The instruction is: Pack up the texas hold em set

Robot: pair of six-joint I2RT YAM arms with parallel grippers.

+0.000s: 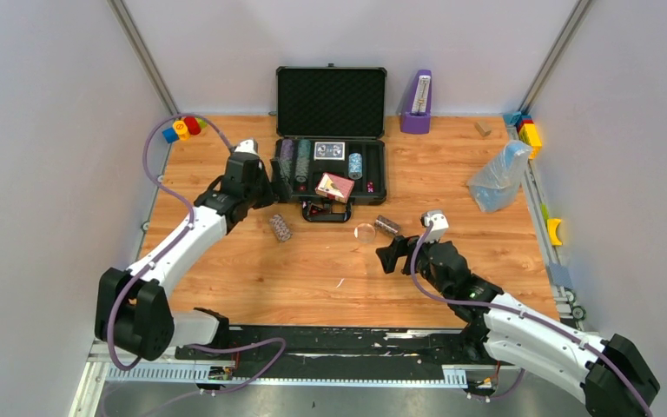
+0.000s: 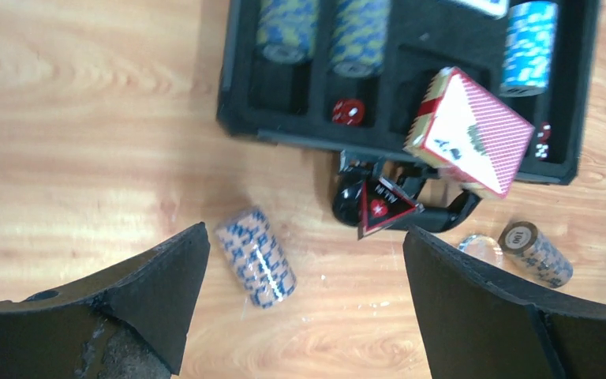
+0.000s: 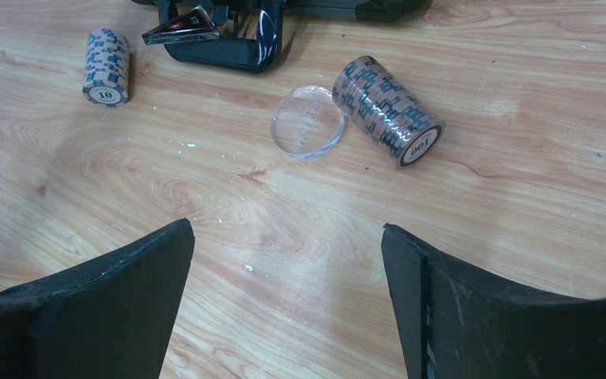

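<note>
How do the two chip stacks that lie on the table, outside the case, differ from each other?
The left chip stack shows 10 on its end face; the right chip stack shows 100. The left chip stack lies alone, left of the briefcase handle; the right chip stack lies right of that handle, beside a clear disc. Both lie on their sides on the wooden table, not yet packed.

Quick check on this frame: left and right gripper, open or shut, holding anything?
Left gripper: open, fingers wide apart, holding nothing.
Right gripper: open, fingers wide apart, holding nothing.
</note>
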